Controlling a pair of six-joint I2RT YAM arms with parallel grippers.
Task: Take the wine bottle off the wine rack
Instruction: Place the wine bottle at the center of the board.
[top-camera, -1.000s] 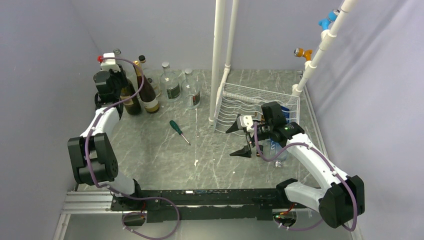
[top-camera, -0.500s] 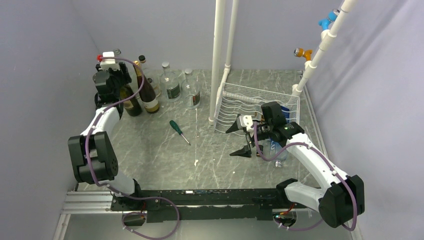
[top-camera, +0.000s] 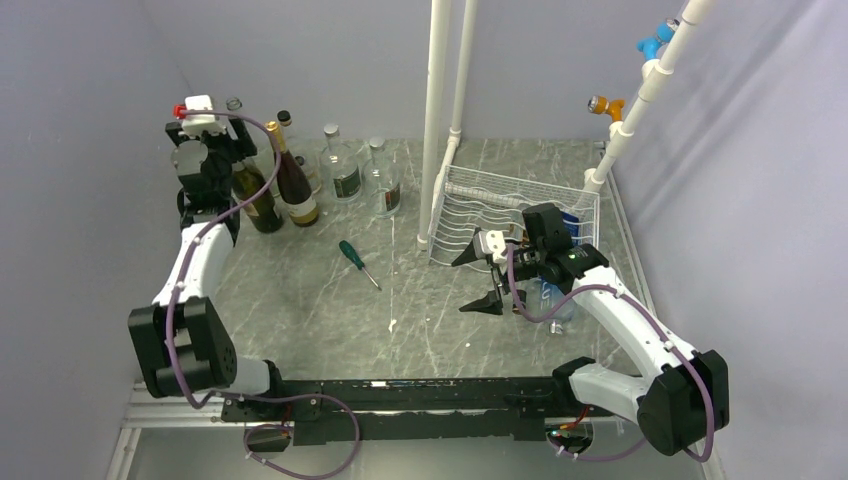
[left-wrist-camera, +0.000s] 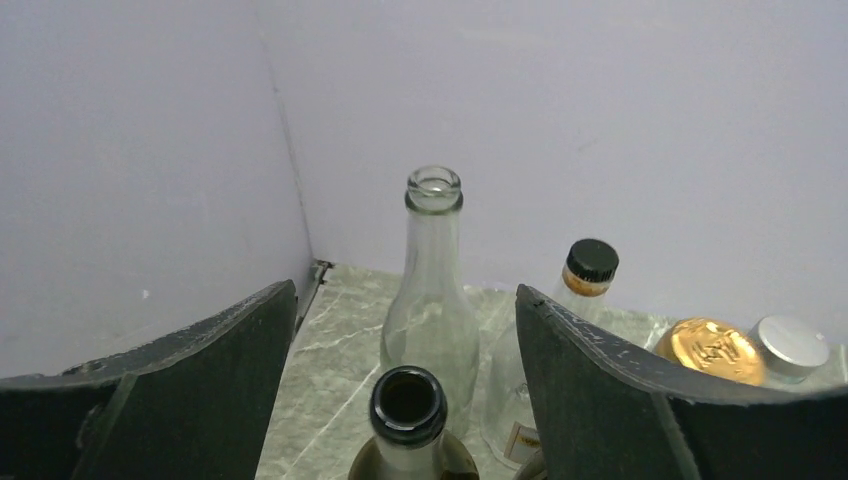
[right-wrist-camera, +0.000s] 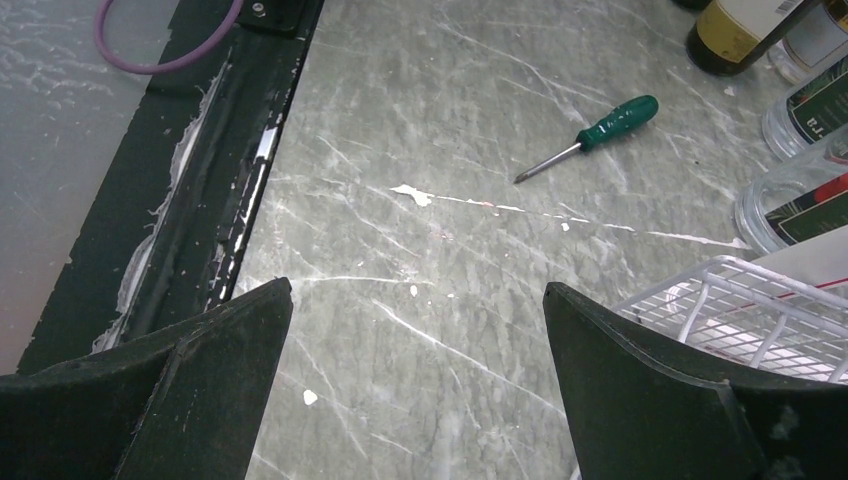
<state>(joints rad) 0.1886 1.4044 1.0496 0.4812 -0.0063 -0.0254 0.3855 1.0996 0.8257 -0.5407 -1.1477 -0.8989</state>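
1. Left pincer: released, jaws wide, nothing gripped. Hangs over the bottle cluster at the back-left corner of the counter.
2. Wine bottle: dark glass, open mouth, upright on the counter. It sits just below and between the spread fingers w/o touching either. Well apart from the wine rack, which is back-right.
3. Step, my read: let-go is done, pull-away not yet. Task looks near finished for this bottle.
4. To do it well: go straight up first w/ jaws wide, no sideways swing til the fingers are above every neck. Neighbours are tight. Clear bottle is just behind; black-capped bottle and gold-capped bottle are off to one side.
5. Risk: a finger clips a neck. Tall narrow bottles prob tip easily, and one could knock the rest.
6. Right pincer: also released, empty. Hovers over the counter just front-left of the rack, away from the left arm's way out, so no need to move it.
7. Rack contents: at least one clear bottle w/ a blue label, under the right arm. Right arm hides part; can't tell what else is there.
8. Screwdriver lies mid-counter, apart from both arms. Not an issue.
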